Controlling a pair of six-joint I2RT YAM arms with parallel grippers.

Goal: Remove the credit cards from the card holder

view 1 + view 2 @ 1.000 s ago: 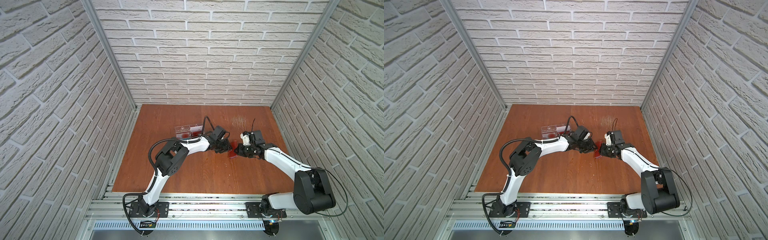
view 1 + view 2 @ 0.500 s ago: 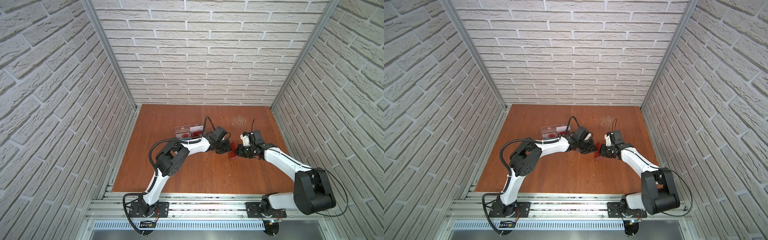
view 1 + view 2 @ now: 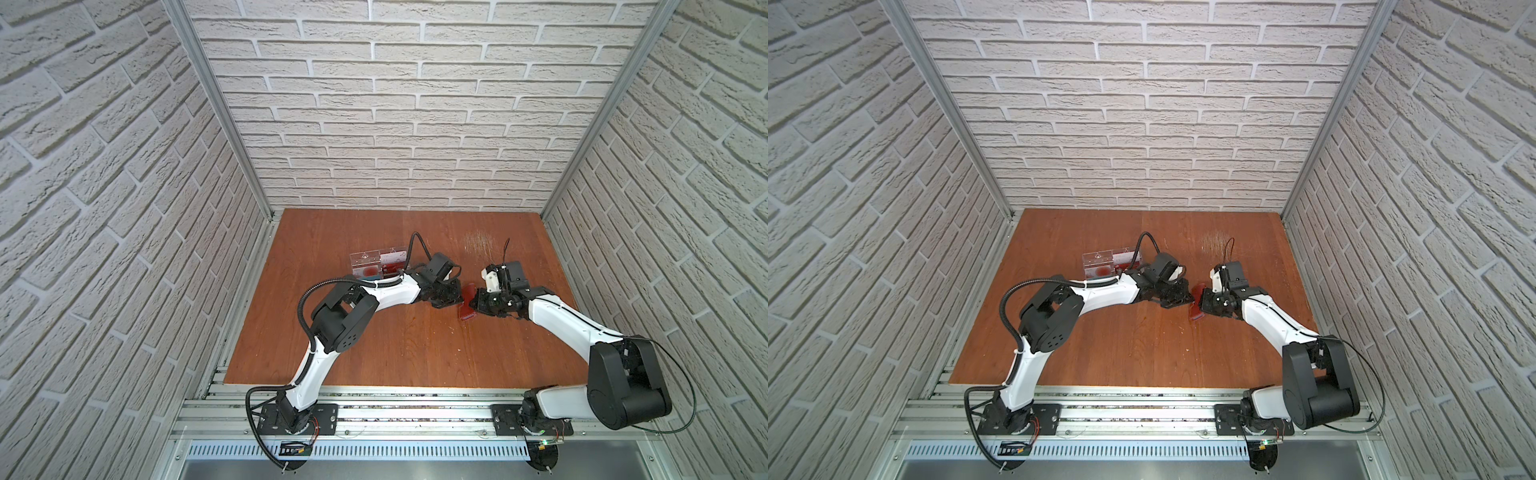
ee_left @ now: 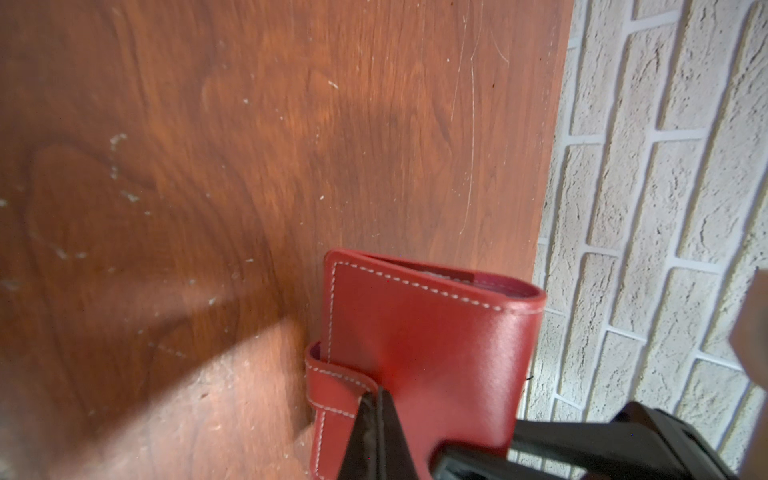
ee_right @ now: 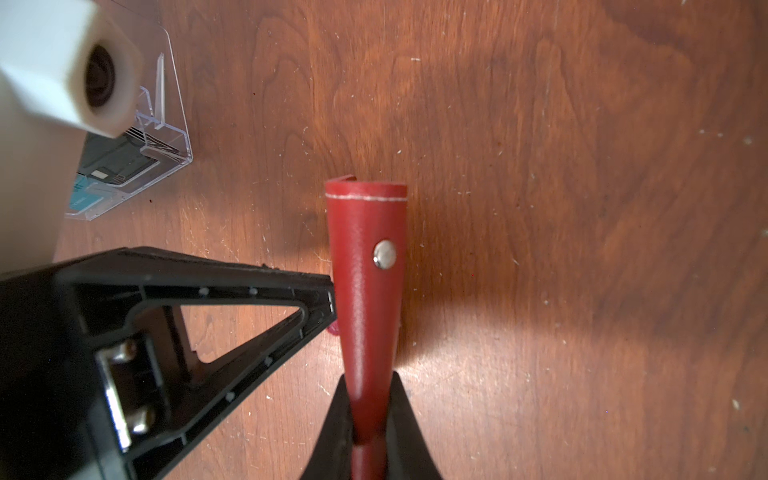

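Observation:
The red card holder point(image 3: 466, 308) point(image 3: 1197, 311) stands on edge on the wooden table, folded shut, between my two grippers. My right gripper point(image 5: 370, 415) point(image 3: 478, 302) is shut on the card holder point(image 5: 365, 270) at its spine end, below a metal snap. My left gripper point(image 4: 376, 401) point(image 3: 456, 296) is shut, its tips pinching the free end of the strap tab point(image 4: 332, 384) against the cover of the card holder point(image 4: 428, 332). One of the left gripper's fingers point(image 5: 249, 299) touches the holder's side in the right wrist view. The credit cards are hidden inside.
A clear acrylic tray point(image 3: 376, 264) point(image 3: 1099, 264) point(image 5: 170, 124) stands behind the left arm, with a teal card point(image 5: 85, 201) and something red in it. Brick-pattern walls enclose the table on three sides.
My left gripper's jaws have closed on the strap tab. Both arms and the card holder have hardly moved.

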